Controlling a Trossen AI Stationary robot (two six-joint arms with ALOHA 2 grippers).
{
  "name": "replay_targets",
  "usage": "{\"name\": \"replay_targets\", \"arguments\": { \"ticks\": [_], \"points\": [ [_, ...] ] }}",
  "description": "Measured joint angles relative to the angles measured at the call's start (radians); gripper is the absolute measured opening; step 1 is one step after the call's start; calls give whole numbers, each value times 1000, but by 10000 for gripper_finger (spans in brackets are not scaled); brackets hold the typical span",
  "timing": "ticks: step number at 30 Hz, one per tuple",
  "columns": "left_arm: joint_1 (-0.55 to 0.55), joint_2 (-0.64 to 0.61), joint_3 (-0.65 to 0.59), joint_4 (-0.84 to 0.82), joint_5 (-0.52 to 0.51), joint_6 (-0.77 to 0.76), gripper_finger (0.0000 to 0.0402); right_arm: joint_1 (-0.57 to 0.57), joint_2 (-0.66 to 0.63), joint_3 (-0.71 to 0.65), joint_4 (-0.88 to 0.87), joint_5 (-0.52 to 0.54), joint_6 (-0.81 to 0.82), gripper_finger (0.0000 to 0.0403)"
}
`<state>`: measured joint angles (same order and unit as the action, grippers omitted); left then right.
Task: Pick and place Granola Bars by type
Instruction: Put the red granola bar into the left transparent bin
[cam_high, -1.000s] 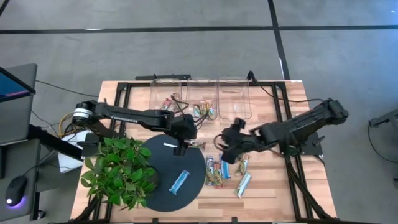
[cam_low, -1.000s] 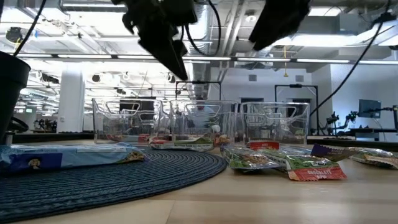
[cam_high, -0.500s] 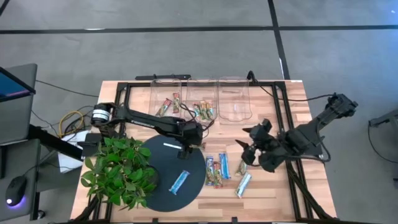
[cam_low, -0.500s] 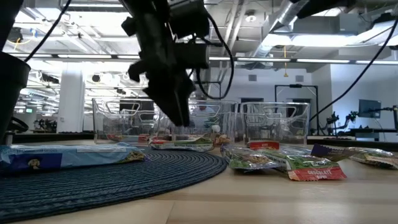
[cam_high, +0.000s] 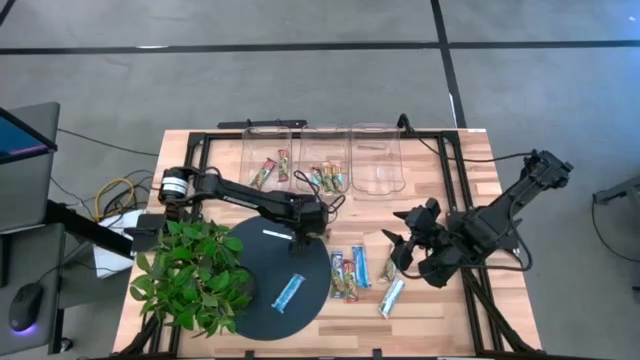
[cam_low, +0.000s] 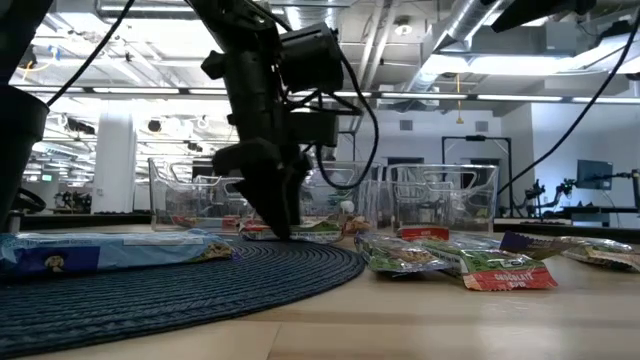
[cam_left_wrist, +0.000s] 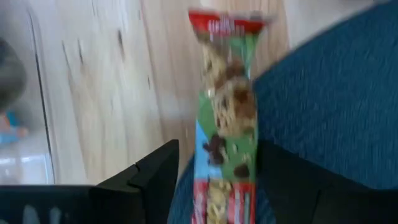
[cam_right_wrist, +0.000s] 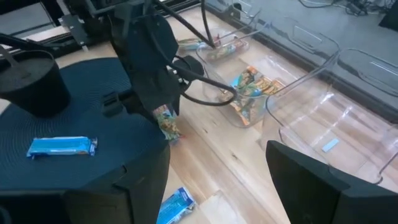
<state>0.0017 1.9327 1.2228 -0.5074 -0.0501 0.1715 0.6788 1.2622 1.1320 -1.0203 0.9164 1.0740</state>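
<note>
My left gripper (cam_high: 298, 235) is low over the far right rim of the dark round mat (cam_high: 262, 268), open. A green-and-red granola bar (cam_left_wrist: 227, 112) lies between its fingers, half on the mat and half on the wood. The low view shows the fingertips (cam_low: 272, 228) down at mat height. My right gripper (cam_high: 398, 248) hovers open over the table's right half, beside several bars (cam_high: 352, 272). A blue bar (cam_high: 289, 292) lies on the mat. More bars lie in the left bin (cam_high: 270, 170) and the middle bin (cam_high: 328, 178). My left gripper comes from above, pointing down, with one finger (cam_left_wrist: 155, 180) on each side of the green-and-red bar's near part (cam_left_wrist: 217, 186), across its width. Whether the fingers touch it, I cannot tell. The bar lies flat across the mat's rim.
Three clear bins stand along the far edge; the right one (cam_high: 377, 165) holds only a thin white strip. A potted green plant (cam_high: 190, 275) fills the near left corner. Bare wood lies between the bins and the mat.
My left gripper has come down from well above the mat onto its far right rim, moving slightly right, and now straddles the green-and-red bar. My right arm has drawn back toward the table's right and slightly up, and has almost left the low view.
</note>
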Motion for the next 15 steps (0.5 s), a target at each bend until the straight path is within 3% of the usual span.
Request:
{"name": "replay_targets", "arguments": {
  "ticks": [10, 15],
  "points": [
    [13, -1, 0, -34, 1, 7, 133, -7, 1, 0, -19, 1, 0, 260],
    [13, -2, 0, -39, 0, 18, 121, -21, 1, 0, -20, 2, 0, 260]
  ]
}}
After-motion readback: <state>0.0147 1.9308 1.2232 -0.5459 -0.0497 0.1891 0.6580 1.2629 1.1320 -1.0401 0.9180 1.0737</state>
